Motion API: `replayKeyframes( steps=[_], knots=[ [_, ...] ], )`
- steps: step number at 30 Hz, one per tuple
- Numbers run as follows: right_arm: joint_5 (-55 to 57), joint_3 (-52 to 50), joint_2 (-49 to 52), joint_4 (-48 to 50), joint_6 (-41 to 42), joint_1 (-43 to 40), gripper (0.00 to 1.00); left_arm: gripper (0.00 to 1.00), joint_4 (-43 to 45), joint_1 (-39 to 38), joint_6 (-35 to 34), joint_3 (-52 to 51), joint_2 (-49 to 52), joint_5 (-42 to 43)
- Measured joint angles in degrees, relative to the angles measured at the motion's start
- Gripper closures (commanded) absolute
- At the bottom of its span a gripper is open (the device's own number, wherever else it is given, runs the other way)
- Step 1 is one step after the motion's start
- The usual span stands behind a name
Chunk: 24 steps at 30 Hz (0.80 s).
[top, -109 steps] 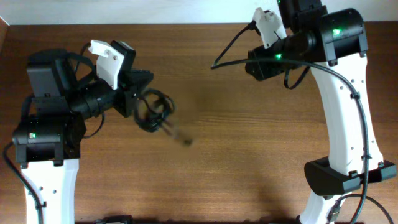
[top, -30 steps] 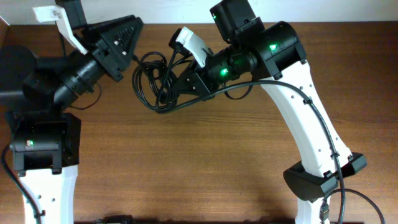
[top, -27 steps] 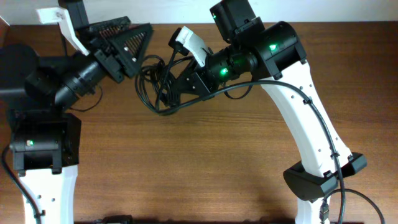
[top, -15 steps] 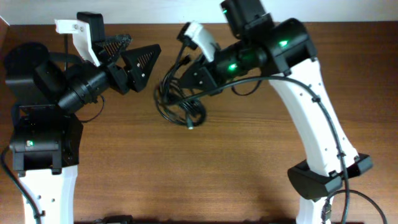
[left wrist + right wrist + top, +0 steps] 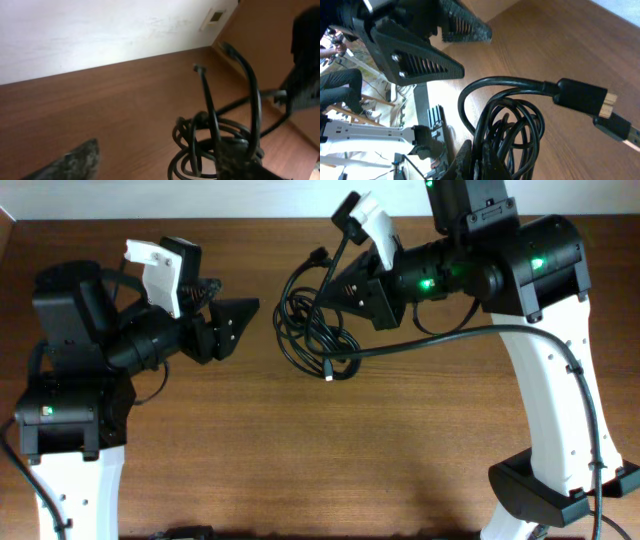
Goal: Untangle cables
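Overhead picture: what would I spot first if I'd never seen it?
The tangle of black cables in the upper middle, gripped by the right gripper. Facing it from the left is the left gripper, open and empty, over the brown wooden table.

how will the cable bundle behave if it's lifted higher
Probably floppy: the cables hang in loose loops from the right hand. Likely light, since one pinch seems to carry them. The loops may snag, as they overlap closely.
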Motion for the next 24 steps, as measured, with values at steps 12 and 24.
replayKeyframes(
  steps=[12, 24],
  knots=[
    [-10.03, 0.00, -0.02, 4.28, 4.94, 0.00, 0.96, 0.86, -3.74, 0.00, 8.74, 0.00, 0.00, 3.19],
    [-12.41, 0.00, -0.11, 4.66, 5.18, 0.00, 0.96, 0.18, -3.80, 0.00, 9.09, 0.00, 0.00, 3.21]
  ],
)
